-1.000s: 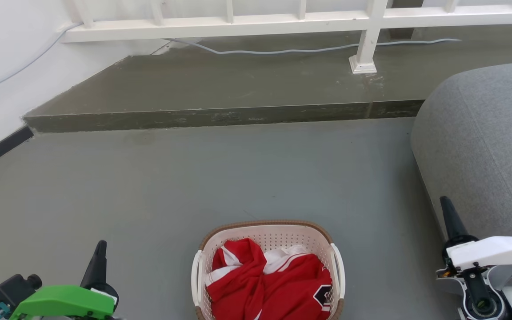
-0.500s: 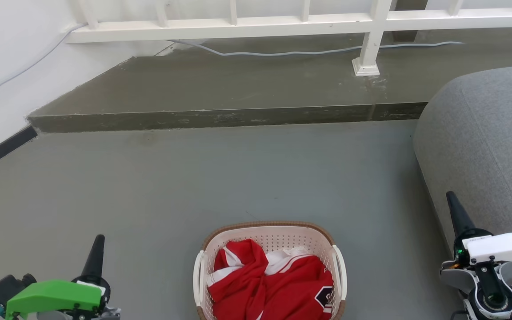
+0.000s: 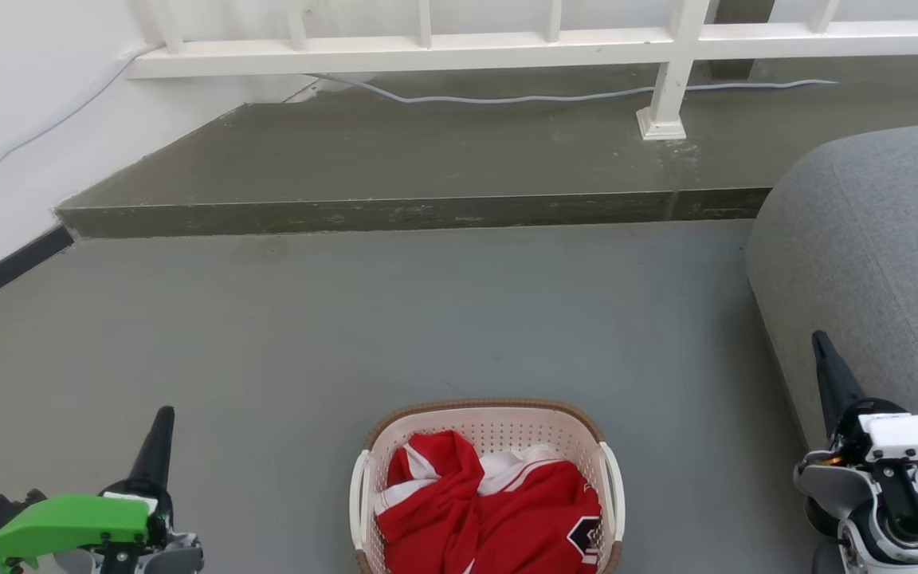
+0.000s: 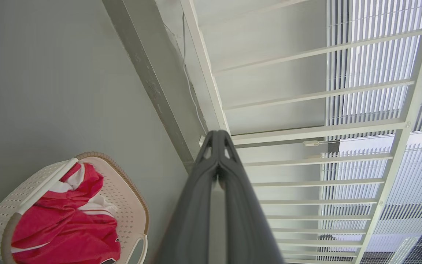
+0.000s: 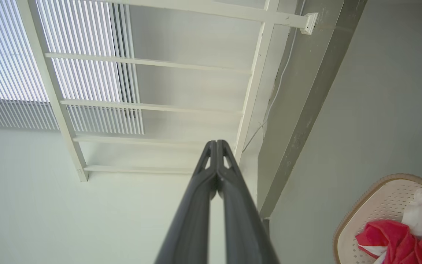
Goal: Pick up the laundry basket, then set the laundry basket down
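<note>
The laundry basket (image 3: 491, 422) stands on the grey floor at the bottom centre of the head view, cream-white with a brown rim, white side handles and red-and-white clothing inside. It also appears at the lower left in the left wrist view (image 4: 123, 190) and at the lower right in the right wrist view (image 5: 379, 205). My left gripper (image 3: 162, 422) is shut, well to the basket's left and apart from it. My right gripper (image 3: 821, 351) is shut too, far to the basket's right beside the grey sofa. In both wrist views the fingers (image 4: 216, 137) (image 5: 216, 145) meet at the tips with nothing between them.
A grey upholstered sofa (image 3: 865, 255) fills the right side. A raised concrete step (image 3: 411, 211) crosses the floor ahead, with a white railing (image 3: 443, 52) and a loose cable (image 3: 507, 97) on it. A white wall with dark skirting runs along the left.
Both grippers have spread outward, the left toward the left edge and the right toward the sofa. The whole head view has drifted slightly, so the camera moved a little. The basket stays put.
</note>
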`<state>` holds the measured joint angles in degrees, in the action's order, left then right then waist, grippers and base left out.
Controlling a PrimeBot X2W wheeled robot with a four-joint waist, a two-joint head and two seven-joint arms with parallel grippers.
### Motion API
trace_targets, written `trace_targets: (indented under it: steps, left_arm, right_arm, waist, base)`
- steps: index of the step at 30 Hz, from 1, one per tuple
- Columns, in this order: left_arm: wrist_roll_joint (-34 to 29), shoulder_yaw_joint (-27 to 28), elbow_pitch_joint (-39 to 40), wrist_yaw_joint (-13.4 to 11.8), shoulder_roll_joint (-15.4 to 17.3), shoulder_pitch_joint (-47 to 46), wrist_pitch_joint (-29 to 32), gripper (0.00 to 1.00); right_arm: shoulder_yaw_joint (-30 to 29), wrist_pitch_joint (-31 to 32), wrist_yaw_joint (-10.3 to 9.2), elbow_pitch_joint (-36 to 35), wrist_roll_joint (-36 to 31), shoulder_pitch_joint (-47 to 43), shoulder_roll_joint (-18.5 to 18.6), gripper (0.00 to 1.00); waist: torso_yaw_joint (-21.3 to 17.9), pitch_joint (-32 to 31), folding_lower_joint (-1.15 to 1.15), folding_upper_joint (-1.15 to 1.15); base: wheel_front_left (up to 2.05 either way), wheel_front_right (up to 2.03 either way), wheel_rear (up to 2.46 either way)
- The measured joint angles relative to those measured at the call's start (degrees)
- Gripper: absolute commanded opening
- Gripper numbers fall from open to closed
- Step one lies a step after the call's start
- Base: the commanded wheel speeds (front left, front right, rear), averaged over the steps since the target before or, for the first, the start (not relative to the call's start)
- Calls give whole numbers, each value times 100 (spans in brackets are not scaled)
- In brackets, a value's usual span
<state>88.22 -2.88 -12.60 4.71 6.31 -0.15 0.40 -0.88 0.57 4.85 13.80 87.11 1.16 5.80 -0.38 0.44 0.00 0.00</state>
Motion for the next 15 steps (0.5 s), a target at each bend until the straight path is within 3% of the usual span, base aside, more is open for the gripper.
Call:
trace_targets:
  steps: [11, 15]
  left_arm:
    - [758, 192, -165, 174, -36, -169, 164, 0]
    - [775, 218, -176, 181, -40, -171, 165, 0]
  right_arm:
    - [-205, 177, 138, 91, 814, 112, -38, 0]
    - [-220, 199, 168, 105, 831, 135, -40, 0]
  waist:
    - [37, -23, 0, 0]
    - [38, -23, 0, 0]
  base:
    - [0, 0, 0]
    - [0, 0, 0]
